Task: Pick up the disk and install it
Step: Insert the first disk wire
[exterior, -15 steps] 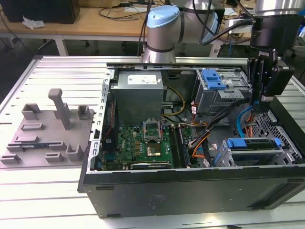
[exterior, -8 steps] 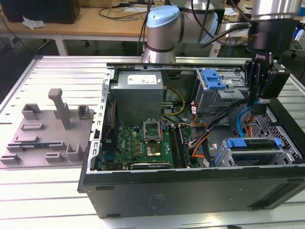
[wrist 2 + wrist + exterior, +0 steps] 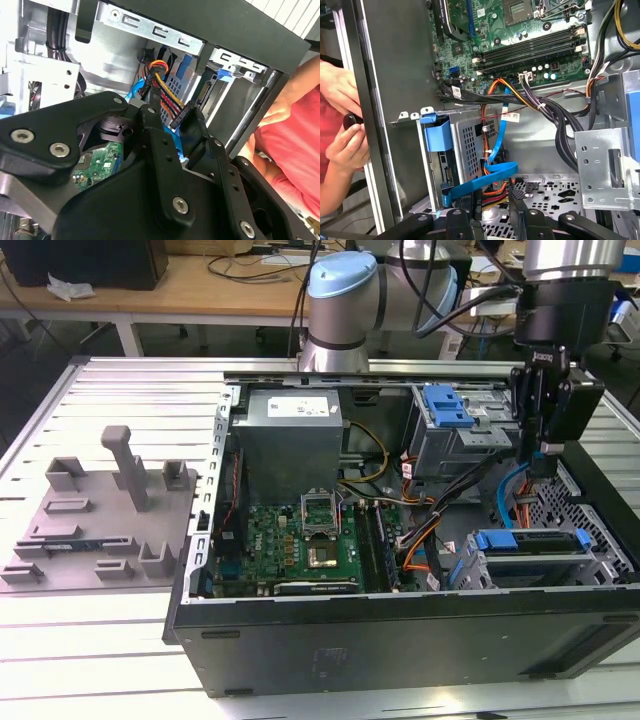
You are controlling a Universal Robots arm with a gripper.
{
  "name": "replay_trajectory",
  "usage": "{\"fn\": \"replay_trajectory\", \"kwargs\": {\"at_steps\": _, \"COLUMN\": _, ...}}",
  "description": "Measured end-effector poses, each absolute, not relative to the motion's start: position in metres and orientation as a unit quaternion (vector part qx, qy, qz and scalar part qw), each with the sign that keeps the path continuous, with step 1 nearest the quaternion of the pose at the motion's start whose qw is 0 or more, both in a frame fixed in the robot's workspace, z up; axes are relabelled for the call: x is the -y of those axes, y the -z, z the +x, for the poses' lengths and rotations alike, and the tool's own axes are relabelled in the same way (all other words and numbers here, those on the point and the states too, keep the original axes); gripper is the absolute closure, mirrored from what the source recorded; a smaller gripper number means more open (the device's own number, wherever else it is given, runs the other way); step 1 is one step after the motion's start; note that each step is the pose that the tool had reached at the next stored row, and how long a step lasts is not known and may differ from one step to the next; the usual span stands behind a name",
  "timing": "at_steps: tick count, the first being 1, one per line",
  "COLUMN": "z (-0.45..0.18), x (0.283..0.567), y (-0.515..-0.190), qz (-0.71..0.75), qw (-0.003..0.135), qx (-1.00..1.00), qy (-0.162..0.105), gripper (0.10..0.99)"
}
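In the exterior view, my black two-fingered claw (image 3: 540, 455) hangs inside the open black computer case (image 3: 400, 630), toward the exterior view's right. The silver-grey disk in its blue plastic carrier (image 3: 530, 542) sits in the grey metal cage at the case's near corner, below the claw and apart from it. In the second wrist view, I see the claw (image 3: 174, 122) open, gripping nothing, with coloured wires (image 3: 162, 95) beyond. In the first wrist view, the disk's blue end (image 3: 436, 137) sits in the cage, and a person's hands (image 3: 340, 125) are outside the case wall.

Blue-framed disk (image 3: 530, 543), standing on edge in the grey drive bay, case corner at exterior view's right
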State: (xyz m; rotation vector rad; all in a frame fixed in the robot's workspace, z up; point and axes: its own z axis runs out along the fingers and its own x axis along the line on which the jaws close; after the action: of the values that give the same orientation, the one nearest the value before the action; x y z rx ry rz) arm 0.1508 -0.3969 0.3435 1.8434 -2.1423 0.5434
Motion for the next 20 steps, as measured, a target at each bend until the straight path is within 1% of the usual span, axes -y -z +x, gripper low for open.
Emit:
{"fn": "replay_trajectory", "kwargs": {"at_steps": 4, "z": 0.151, "x": 0.395, "y": -0.343, "qz": 0.634, "qw": 0.136, "qx": 0.736, "qy": -0.193, "gripper": 0.659}}
{"fn": "replay_trajectory", "kwargs": {"at_steps": 5, "z": 0.151, "x": 0.393, "y": -0.343, "qz": 0.634, "qw": 0.141, "qx": 0.734, "qy": -0.199, "gripper": 0.659}}
{"fn": "replay_trajectory", "kwargs": {"at_steps": 8, "z": 0.151, "x": 0.391, "y": -0.343, "qz": 0.632, "qw": 0.149, "qx": 0.731, "qy": -0.208, "gripper": 0.659}}
{"fn": "replay_trajectory", "kwargs": {"at_steps": 17, "z": 0.149, "x": 0.388, "y": -0.339, "qz": 0.633, "qw": 0.15, "qx": 0.73, "qy": -0.21, "gripper": 0.659}}
{"fn": "replay_trajectory", "kwargs": {"at_steps": 20, "z": 0.148, "x": 0.387, "y": -0.338, "qz": 0.634, "qw": 0.145, "qx": 0.729, "qy": -0.216, "gripper": 0.659}}
